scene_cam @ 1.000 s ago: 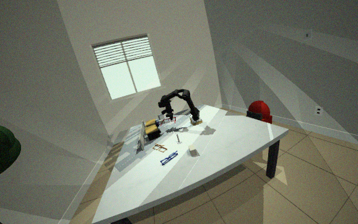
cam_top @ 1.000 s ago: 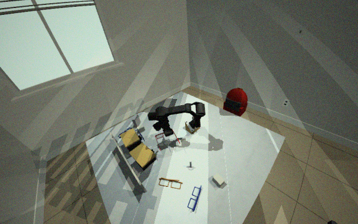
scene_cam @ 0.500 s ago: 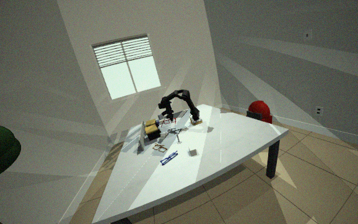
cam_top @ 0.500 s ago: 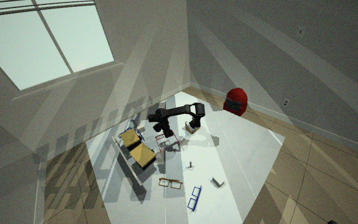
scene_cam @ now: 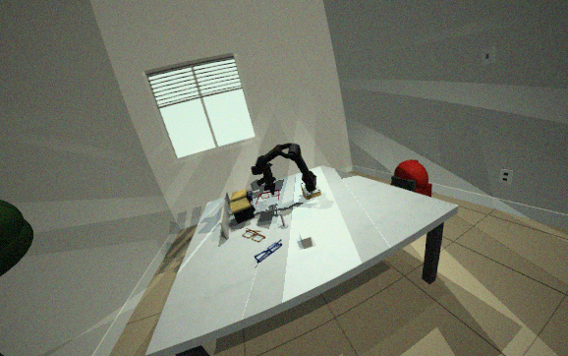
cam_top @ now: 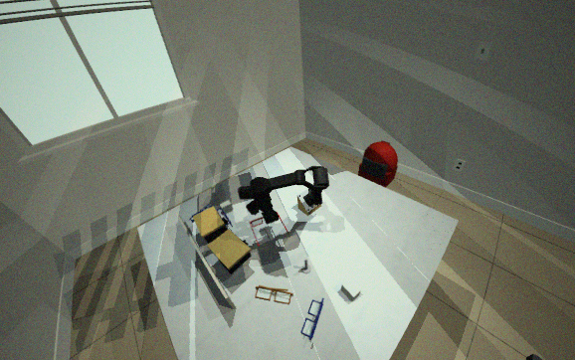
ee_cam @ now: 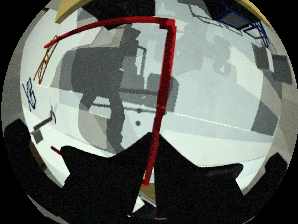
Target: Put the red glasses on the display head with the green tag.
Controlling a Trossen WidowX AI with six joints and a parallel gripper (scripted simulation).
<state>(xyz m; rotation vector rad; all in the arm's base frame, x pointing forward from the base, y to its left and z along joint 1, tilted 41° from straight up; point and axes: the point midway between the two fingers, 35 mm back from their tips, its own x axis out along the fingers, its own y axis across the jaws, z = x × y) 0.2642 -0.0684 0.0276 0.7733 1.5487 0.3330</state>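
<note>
Red glasses (cam_top: pixel 256 223) (scene_cam: pixel 265 195) (ee_cam: pixel 163 90), 1 pair, hang in the gripper (cam_top: pixel 272 219) (scene_cam: pixel 273 191) (ee_cam: pixel 153 136), its fingers nearly together, clamped on the frame, above the white worktop (cam_top: pixel 378 219) (scene_cam: pixel 324 275) (ee_cam: pixel 200 117). 1 orange-brown pair (cam_top: pixel 274 288) (scene_cam: pixel 254 236) (ee_cam: pixel 45 62) and 1 blue pair (cam_top: pixel 316 318) (scene_cam: pixel 268 249) (ee_cam: pixel 28 95) lie near each other. 2 yellow-topped blocks (cam_top: pixel 229 250) (scene_cam: pixel 241 206) stand beside 1 upright panel (cam_top: pixel 211 275) (scene_cam: pixel 225 216). Whether the glasses touch either block, I cannot tell.

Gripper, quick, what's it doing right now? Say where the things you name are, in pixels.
The gripper (cam_top: pixel 271 219) (scene_cam: pixel 272 191) (ee_cam: pixel 153 136): closed, holding the red glasses (cam_top: pixel 256 222) (scene_cam: pixel 265 195) (ee_cam: pixel 165 80).
</note>
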